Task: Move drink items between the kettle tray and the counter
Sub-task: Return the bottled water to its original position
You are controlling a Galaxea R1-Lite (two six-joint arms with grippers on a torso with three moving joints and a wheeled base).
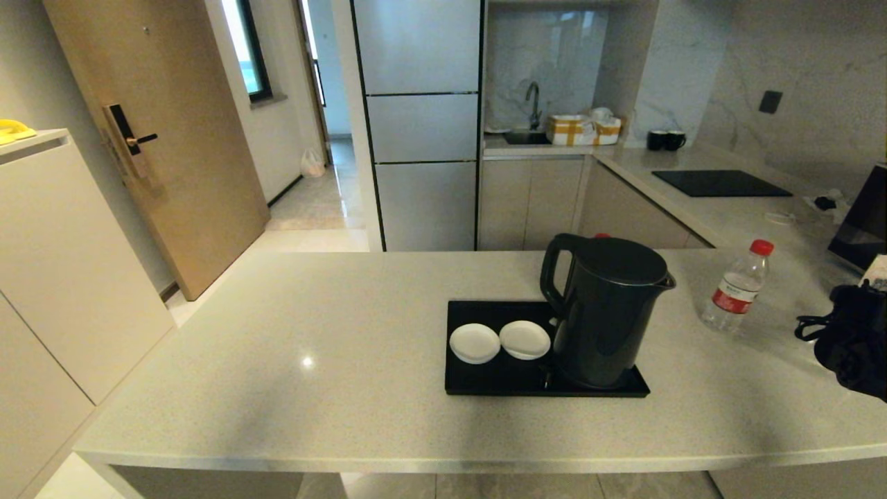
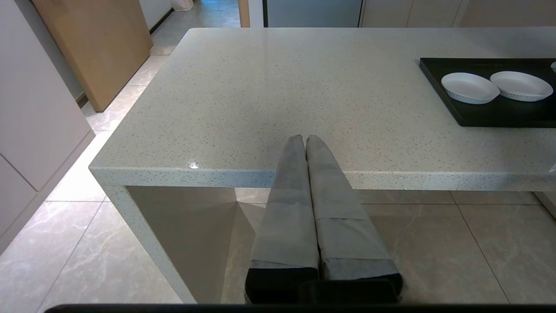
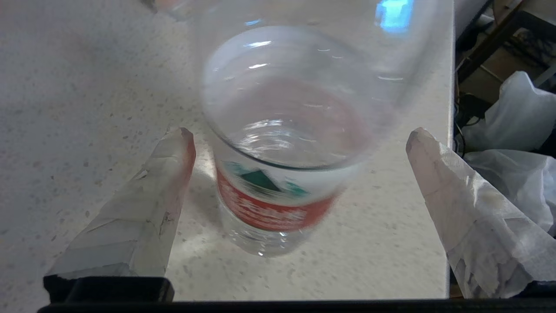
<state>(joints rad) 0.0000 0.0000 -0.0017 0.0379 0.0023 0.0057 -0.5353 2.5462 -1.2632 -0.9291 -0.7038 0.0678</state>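
One clear water bottle (image 1: 736, 287) with a red cap and a red-and-white label stands upright on the counter (image 1: 312, 326), to the right of the kettle tray (image 1: 478, 378). In the right wrist view another bottle (image 3: 278, 191) rises between the spread fingers of my right gripper (image 3: 302, 132), which is open and touches nothing. That gripper (image 1: 849, 339) sits at the far right of the head view. A small red spot (image 1: 601, 235) shows behind the kettle (image 1: 606, 319); the bottle there is otherwise hidden. My left gripper (image 2: 304, 138) is shut and empty over the counter's near edge, left of the tray (image 2: 499, 115).
Two white dishes (image 1: 475, 343) (image 1: 524, 339) lie on the tray beside the kettle. A black cooktop panel (image 1: 721, 183), two black mugs (image 1: 665, 140) and a dark box (image 1: 866, 222) sit on the right-hand worktop. Pale bags (image 3: 517, 113) lie past the counter's edge.
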